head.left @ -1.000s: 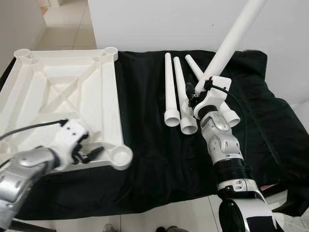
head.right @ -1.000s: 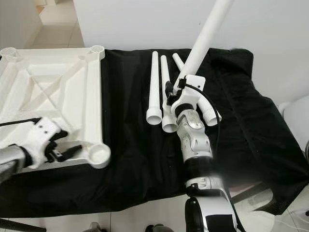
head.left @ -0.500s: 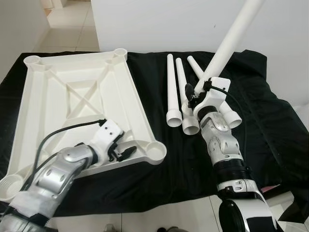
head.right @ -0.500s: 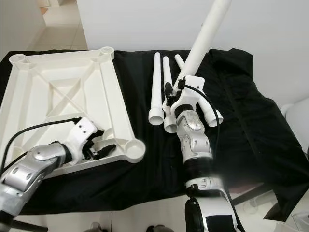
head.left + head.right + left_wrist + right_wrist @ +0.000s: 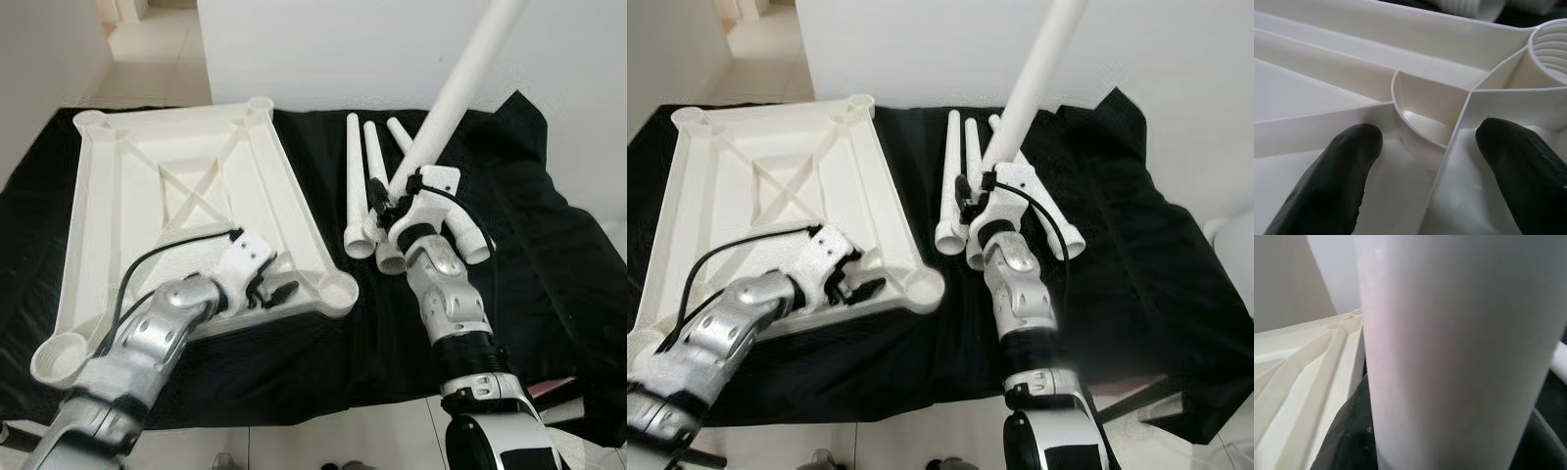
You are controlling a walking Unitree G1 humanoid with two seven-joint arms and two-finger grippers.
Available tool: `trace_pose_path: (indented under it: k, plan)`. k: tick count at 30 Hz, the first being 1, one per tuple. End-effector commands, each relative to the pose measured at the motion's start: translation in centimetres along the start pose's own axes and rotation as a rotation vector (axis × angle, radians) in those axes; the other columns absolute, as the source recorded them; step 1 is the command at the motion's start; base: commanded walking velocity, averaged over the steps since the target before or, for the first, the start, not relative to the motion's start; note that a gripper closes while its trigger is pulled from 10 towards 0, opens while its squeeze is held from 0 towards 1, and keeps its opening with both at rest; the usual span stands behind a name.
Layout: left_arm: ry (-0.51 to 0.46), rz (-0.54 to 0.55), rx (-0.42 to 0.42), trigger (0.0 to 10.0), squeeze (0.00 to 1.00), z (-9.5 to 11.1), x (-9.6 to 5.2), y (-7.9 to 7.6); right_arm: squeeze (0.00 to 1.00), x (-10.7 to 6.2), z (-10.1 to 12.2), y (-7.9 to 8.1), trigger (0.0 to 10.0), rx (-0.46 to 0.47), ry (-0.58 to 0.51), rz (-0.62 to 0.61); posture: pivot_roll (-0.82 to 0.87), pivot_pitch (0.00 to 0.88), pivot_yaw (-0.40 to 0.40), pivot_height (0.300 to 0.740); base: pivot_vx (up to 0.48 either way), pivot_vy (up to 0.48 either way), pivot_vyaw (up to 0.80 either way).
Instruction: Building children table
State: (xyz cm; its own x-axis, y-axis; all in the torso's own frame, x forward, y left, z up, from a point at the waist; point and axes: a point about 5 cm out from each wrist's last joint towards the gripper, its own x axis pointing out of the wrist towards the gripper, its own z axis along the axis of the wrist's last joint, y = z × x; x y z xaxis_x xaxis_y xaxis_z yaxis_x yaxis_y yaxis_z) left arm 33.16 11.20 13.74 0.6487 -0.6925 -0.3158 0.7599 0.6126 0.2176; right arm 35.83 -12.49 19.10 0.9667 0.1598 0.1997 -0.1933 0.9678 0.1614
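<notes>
Left eye view: your left gripper (image 5: 277, 291) rests, fingers spread, on the upturned tabletop's (image 5: 176, 186) near right corner; your right gripper (image 5: 384, 203) clenches a raised leg (image 5: 454, 94).

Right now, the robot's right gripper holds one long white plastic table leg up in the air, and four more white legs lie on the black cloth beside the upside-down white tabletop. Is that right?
Not quite. Three long white plastic legs lie on the black cloth, not four, as the left eye view shows. The rest stands: the right gripper holds one long white table leg up in the air, beside the upside-down white plastic tabletop.
</notes>
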Motion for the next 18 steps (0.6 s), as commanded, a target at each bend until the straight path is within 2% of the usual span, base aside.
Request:
trace_pose_path:
  k: [1,6,7,11,12,13,16,18]
  plan:
    - [0.055,0.404,-0.053,10.0,0.00,-1.8,-0.3,1.9,0.00,-0.4,0.4,-0.2,10.0,0.003,-0.035,0.006,-0.02,0.089,-0.059,0.740,0.000,0.000,0.00]
    - [-0.015,0.354,-0.060,10.0,0.00,-1.3,-0.8,2.0,0.00,-1.2,0.5,-0.1,10.0,-0.001,-0.065,0.042,-0.02,0.089,-0.056,0.740,0.000,0.000,0.00]
    - [-0.046,0.337,-0.088,10.0,0.00,-1.2,-1.2,2.2,0.00,-1.6,0.5,-0.1,10.0,-0.009,-0.077,0.046,-0.03,0.090,-0.057,0.740,0.000,0.000,0.00]
    - [-0.067,0.309,-0.112,10.0,0.00,-1.2,-1.7,2.5,0.00,-2.0,0.6,-0.1,10.0,-0.007,-0.094,0.063,-0.02,0.092,-0.059,0.740,0.000,0.000,0.00]
    - [-0.094,0.276,-0.143,10.0,1.00,-1.1,-2.1,2.5,0.00,-2.3,0.7,-0.2,10.0,-0.017,-0.113,0.074,-0.02,0.092,-0.060,0.740,0.000,0.000,0.00]
    - [-0.094,0.276,-0.143,10.0,1.00,-1.1,-2.1,2.5,0.00,-2.3,0.7,-0.2,10.0,-0.017,-0.113,0.074,-0.02,0.092,-0.060,0.740,0.000,0.000,0.00]
    - [-0.181,0.153,-0.177,10.0,1.00,-0.6,-3.4,1.9,0.00,-3.2,0.5,-0.5,10.0,-0.032,-0.121,0.098,-0.01,0.092,-0.064,0.740,0.000,0.000,0.00]
    - [-0.194,0.141,-0.171,10.0,1.00,-0.5,-3.7,1.8,0.00,-3.5,0.4,-0.5,10.0,-0.056,-0.124,0.108,-0.01,0.093,-0.066,0.740,0.000,0.000,0.00]
